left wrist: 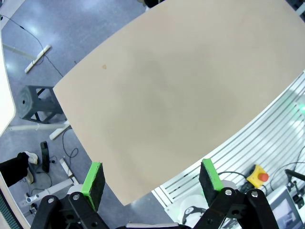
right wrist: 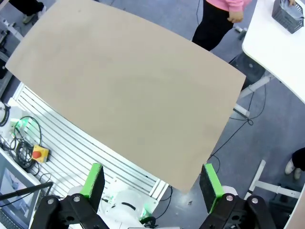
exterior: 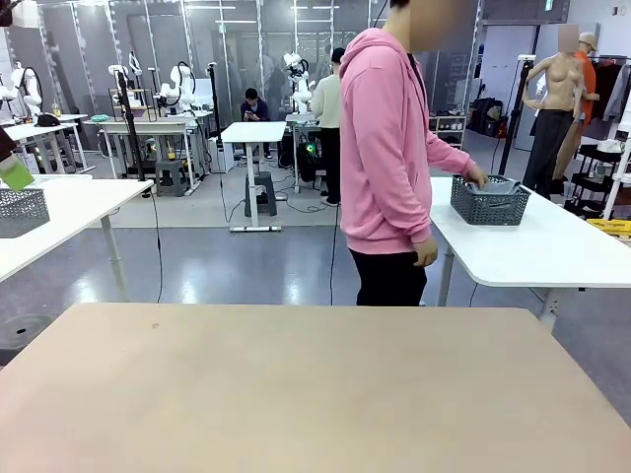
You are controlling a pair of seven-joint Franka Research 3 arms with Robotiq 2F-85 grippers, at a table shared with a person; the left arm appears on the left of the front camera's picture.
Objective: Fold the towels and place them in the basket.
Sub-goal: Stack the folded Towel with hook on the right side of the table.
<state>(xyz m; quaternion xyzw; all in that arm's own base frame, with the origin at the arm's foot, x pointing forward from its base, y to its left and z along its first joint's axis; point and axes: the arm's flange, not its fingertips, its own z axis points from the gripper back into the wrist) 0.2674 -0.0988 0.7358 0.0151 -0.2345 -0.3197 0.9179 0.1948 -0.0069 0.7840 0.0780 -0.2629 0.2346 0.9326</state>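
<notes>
The dark grey wire basket (exterior: 490, 202) stands on a white side table (exterior: 552, 246) at the right, beyond my beige table (exterior: 296, 394). Pale grey towels (exterior: 499, 185) lie inside it. A person in a pink hoodie (exterior: 389, 148) stands at the far side with one hand (exterior: 477, 178) at the basket's rim. In the right wrist view the basket (right wrist: 288, 14) sits at the top right corner. My left gripper (left wrist: 152, 179) hangs open high above the bare tabletop (left wrist: 181, 86). My right gripper (right wrist: 151, 181) is open too, above the table (right wrist: 124, 86), with nothing between its fingers.
A second grey mesh basket (exterior: 22, 212) with a green thing (exterior: 15, 174) behind it stands on a white table at the far left. A red emergency button (right wrist: 38, 153) and cables lie beside the table's near edge.
</notes>
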